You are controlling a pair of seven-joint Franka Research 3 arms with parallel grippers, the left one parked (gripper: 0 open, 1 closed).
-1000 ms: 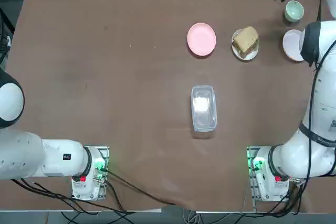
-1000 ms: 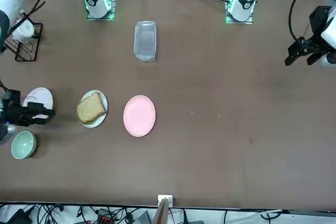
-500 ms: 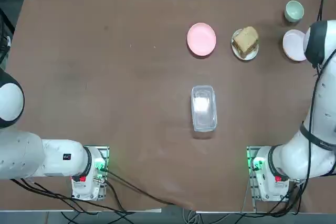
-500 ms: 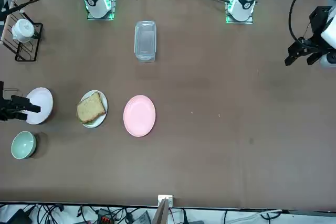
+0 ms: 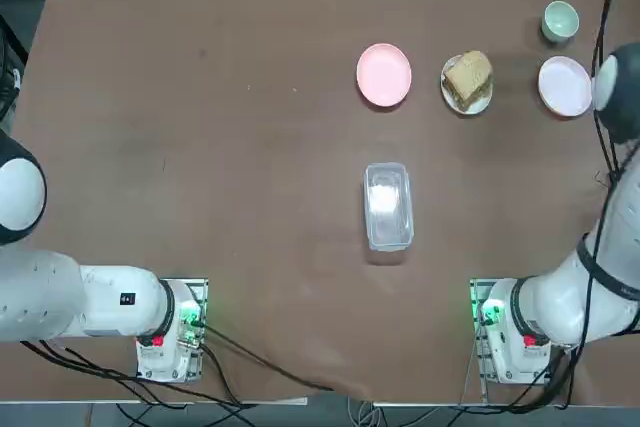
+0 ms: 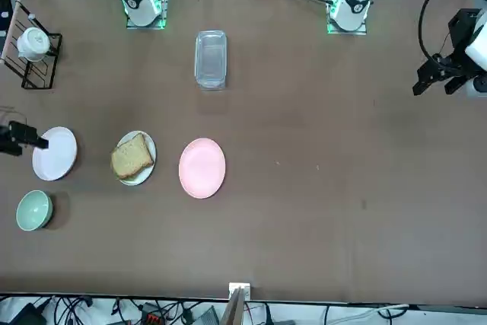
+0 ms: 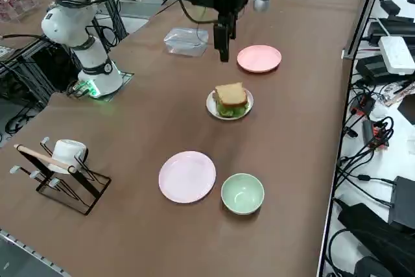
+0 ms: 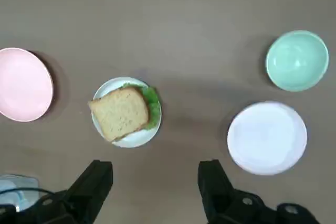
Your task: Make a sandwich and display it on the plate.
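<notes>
Pink plate (image 5: 384, 75): flat on the brown table, leftmost in the top view, holding nothing.
Clear container (image 5: 388, 207): on the table, nearer the arm bases than the pink plate; lengthwise toward the bases.
White plate (image 5: 447, 95): right of the pink plate, apart from it; carrying the sandwich.
Sandwich (image 8: 119, 113): stacked on the white plate, tan bread on top; one corner over the rim, green lettuce (image 8: 151, 103) showing along one side.
Mint bowl (image 5: 560, 21): upright, farther from the bases than the pinkish-white plate.
Pinkish-white plate (image 5: 565, 86): bare, near the mint bowl, not touching.
Right gripper (image 8: 155, 169): raised above the table; released, fingers spread, grasping nothing.
</notes>
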